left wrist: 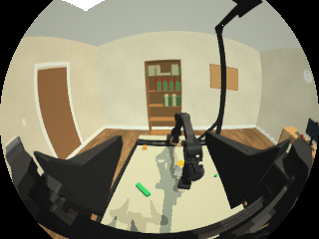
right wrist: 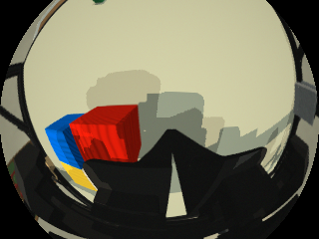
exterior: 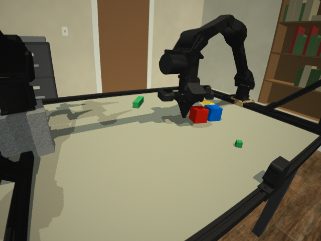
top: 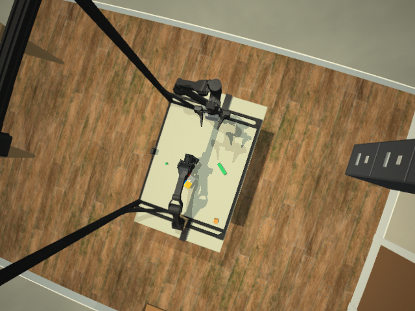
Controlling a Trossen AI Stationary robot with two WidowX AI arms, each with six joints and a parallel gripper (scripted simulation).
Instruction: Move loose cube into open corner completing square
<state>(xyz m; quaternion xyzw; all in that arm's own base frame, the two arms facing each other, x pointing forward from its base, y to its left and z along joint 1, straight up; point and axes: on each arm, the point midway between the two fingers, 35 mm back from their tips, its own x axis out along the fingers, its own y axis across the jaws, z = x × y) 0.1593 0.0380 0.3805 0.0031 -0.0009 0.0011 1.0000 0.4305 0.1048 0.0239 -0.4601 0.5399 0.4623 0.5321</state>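
Note:
A red cube (exterior: pixel 198 114) sits on the table against a blue cube (exterior: pixel 213 112), with a yellow cube (exterior: pixel 207 103) behind them. In the right wrist view the red cube (right wrist: pixel 107 134) lies beside the blue cube (right wrist: pixel 63 138), with the yellow cube (right wrist: pixel 80 177) partly hidden. My right gripper (exterior: pixel 184 112) is shut on nothing. It points down at the table, close beside the red cube's free side, and I cannot tell if it touches. My left gripper (top: pixel 210 124) is open and empty, held in the air at the far end of the table.
A green bar (exterior: pixel 138 102) lies toward the back of the table. A small green cube (exterior: pixel 238 143) sits near the side rail. An orange cube (top: pixel 216 220) lies near the right arm's base corner. Black frame rails edge the table.

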